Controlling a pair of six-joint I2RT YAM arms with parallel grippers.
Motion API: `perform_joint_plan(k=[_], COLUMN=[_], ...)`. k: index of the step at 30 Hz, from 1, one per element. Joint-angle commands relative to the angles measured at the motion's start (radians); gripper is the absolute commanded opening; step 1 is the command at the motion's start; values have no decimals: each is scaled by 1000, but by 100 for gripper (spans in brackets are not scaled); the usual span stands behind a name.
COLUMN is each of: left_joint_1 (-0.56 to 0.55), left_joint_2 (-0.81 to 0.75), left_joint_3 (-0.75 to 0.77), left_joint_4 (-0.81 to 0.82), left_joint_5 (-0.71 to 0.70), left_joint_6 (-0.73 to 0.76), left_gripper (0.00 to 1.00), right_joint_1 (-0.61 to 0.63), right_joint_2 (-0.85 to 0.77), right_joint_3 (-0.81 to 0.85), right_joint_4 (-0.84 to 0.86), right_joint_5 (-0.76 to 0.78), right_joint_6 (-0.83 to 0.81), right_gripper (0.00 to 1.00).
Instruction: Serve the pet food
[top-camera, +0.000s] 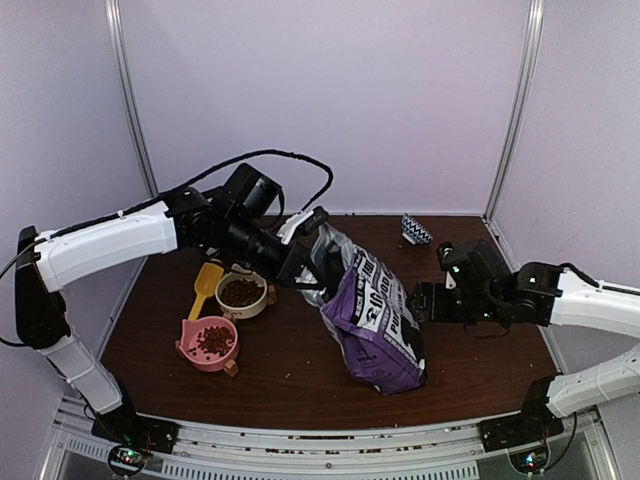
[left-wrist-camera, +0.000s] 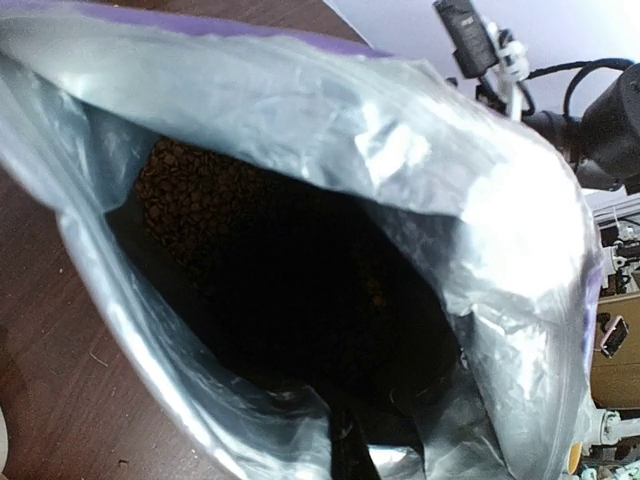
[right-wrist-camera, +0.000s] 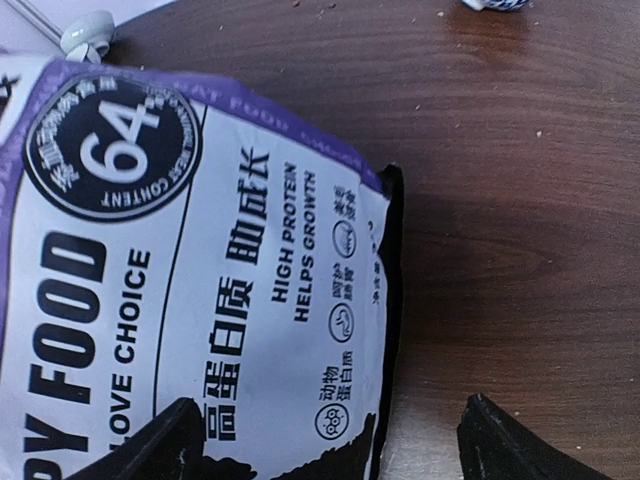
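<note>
The pet food (left-wrist-camera: 185, 195) is a heap of dark brown kibble deep inside the open purple-and-white bag (top-camera: 375, 325). More kibble fills a cream bowl (top-camera: 241, 293) and a pink bowl (top-camera: 210, 342). My left gripper (top-camera: 308, 262) is at the bag's open top. In the left wrist view one dark finger (left-wrist-camera: 348, 445) lies inside the foil rim (left-wrist-camera: 250, 420), pinching it; the other finger is hidden behind the foil. My right gripper (top-camera: 420, 300) is open, and its fingers (right-wrist-camera: 505, 450) straddle the bag's black side edge (right-wrist-camera: 390, 300) well above the table.
A yellow scoop (top-camera: 205, 285) lies behind the pink bowl and beside the cream one at the left. A small blue-and-white patterned item (top-camera: 416, 230) sits at the back right. The brown table (top-camera: 290, 370) is enclosed by pale walls on three sides.
</note>
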Motion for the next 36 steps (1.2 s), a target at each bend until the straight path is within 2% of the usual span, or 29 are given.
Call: perform_joint_plan(k=[1, 10, 16, 19, 23, 26, 29, 33, 36], left_joint_1=[17, 19, 8, 4, 4, 4, 4, 4, -2], left_joint_2=[-42, 47, 129, 127, 106, 88, 77, 62, 53], left_joint_3=[92, 212, 307, 314, 319, 319, 320, 336, 363], left_joint_4=[94, 101, 106, 96, 2, -68, -110, -149, -201], left_joint_5=[35, 134, 236, 256, 215, 205, 252, 336, 368], left_joint_6=[71, 108, 117, 153, 256, 332, 389, 442, 482], left_gripper=[0, 0, 0, 0, 0, 0, 0, 0, 0], right_joint_1=[64, 298, 379, 386, 384, 355, 287, 131, -29], right_joint_2=[99, 256, 348, 340, 237, 120, -1, -135, -196], right_joint_3=[-11, 120, 236, 257, 203, 159, 104, 25, -36], right_joint_4=[121, 285, 337, 341, 350, 312, 278, 304, 364], right_joint_5=[-33, -159, -208, -181, -93, -56, -65, -185, -300], right_joint_6=[-27, -155, -217, -222, -230, -253, -278, -315, -322], right_gripper=[88, 86, 86, 86, 88, 91, 100, 100, 100])
